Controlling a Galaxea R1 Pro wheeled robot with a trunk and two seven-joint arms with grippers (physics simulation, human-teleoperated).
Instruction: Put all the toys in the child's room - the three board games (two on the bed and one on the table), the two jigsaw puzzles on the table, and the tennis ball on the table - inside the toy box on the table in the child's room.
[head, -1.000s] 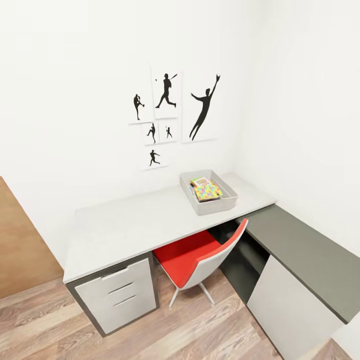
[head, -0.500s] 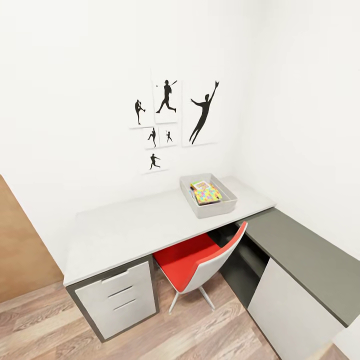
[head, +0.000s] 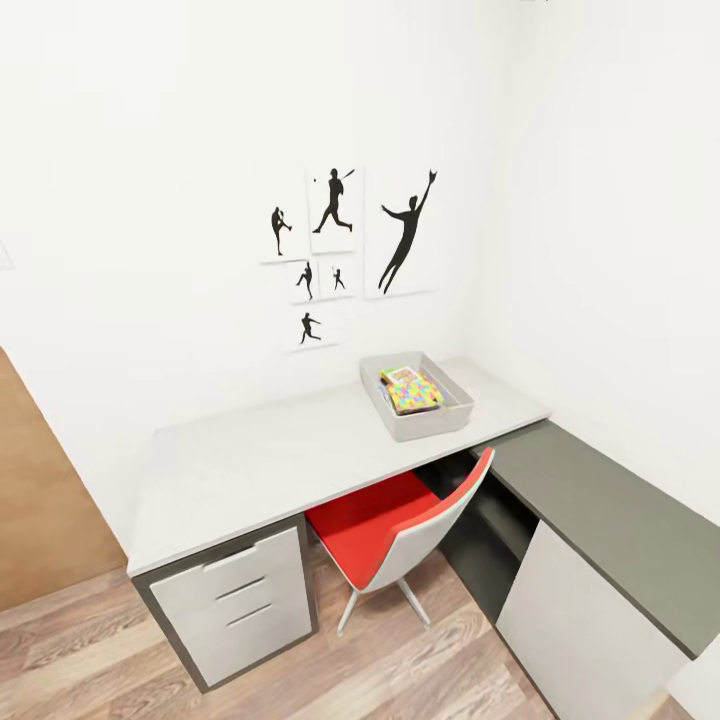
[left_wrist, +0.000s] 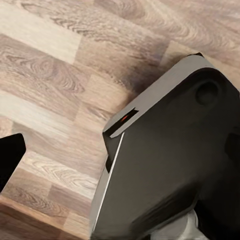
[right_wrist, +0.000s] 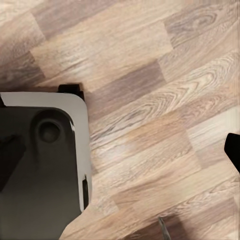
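The shallow light grey rectangular toy box (head: 415, 397) sits on the long pale grey L-shaped counter (head: 260, 460), at the far end of the pale top, just short of the corner where the darker grey wing (head: 610, 510) turns off. Its long axis runs from the counter's front edge toward the white wall with the black silhouette prints (head: 345, 250). Inside the toy box lies 1 thin multicoloured jigsaw puzzle square (head: 412, 391) on top of another flat printed item, too small to identify. The rest of the pale top carries nothing that I can make out. A red-seated swivel chair with a white shell back (head: 400, 525) stands in the knee gap just in front of the toy box, so the open approach appears to be by the white drawer unit (head: 235, 600). Both wrist views look down on wood-plank floor (left_wrist: 55, 75) and the robot's own dark base (left_wrist: 170, 165); only a dark tip of each claw shows at the frame edge, so I cannot tell whether either is released or clenched, nor which arm is nearer the toy box.
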